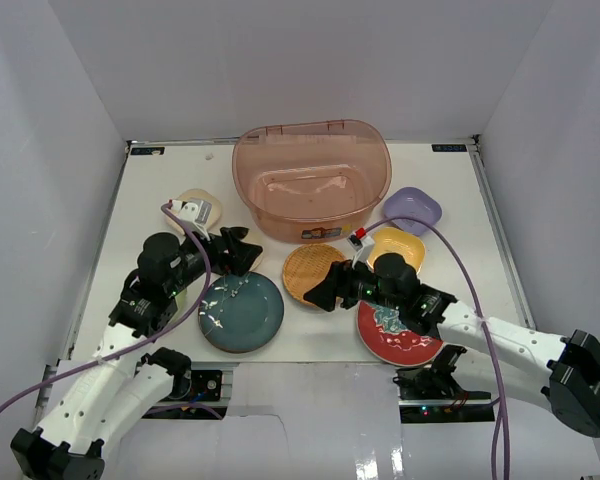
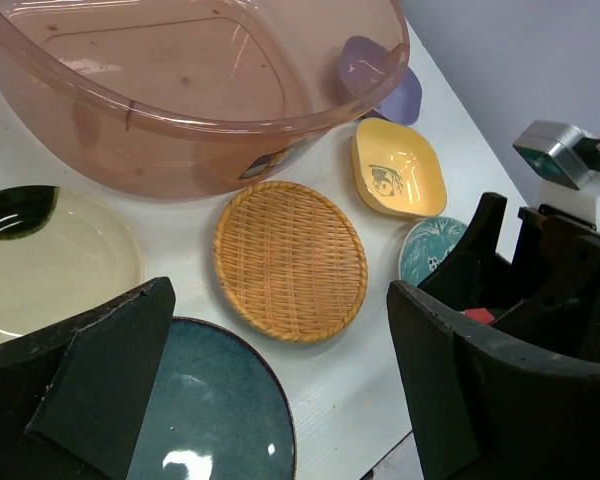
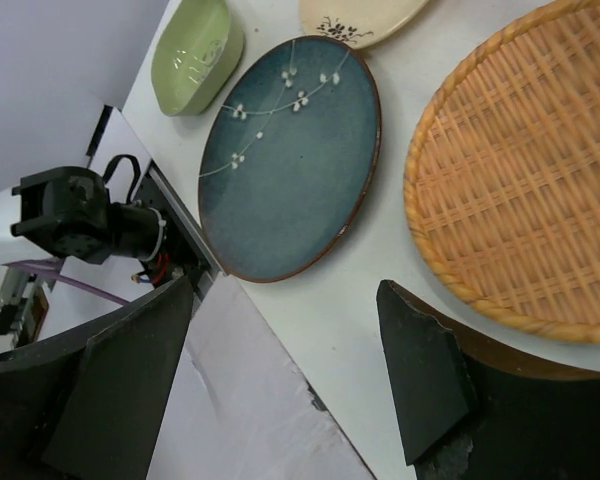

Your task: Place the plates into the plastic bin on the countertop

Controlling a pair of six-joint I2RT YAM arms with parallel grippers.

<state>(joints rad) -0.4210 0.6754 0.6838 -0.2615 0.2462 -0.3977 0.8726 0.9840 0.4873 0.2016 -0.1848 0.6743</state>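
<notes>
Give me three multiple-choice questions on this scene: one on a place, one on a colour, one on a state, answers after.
1. Where is the orange woven plate?
A. standing on its edge
B. flat on the countertop, just in front of the plastic bin
C. raised in the air

2. What colour is the squarish plate right of the bin?
A. black
B. purple
C. silver

3. What does the bin hold?
A. nothing
B. one plate
C. a stack of plates

Answers: 1 B, it lies flat before the bin's front wall; 2 B, its purple shows plainly from above; 3 A, the bin's floor is bare.
</notes>
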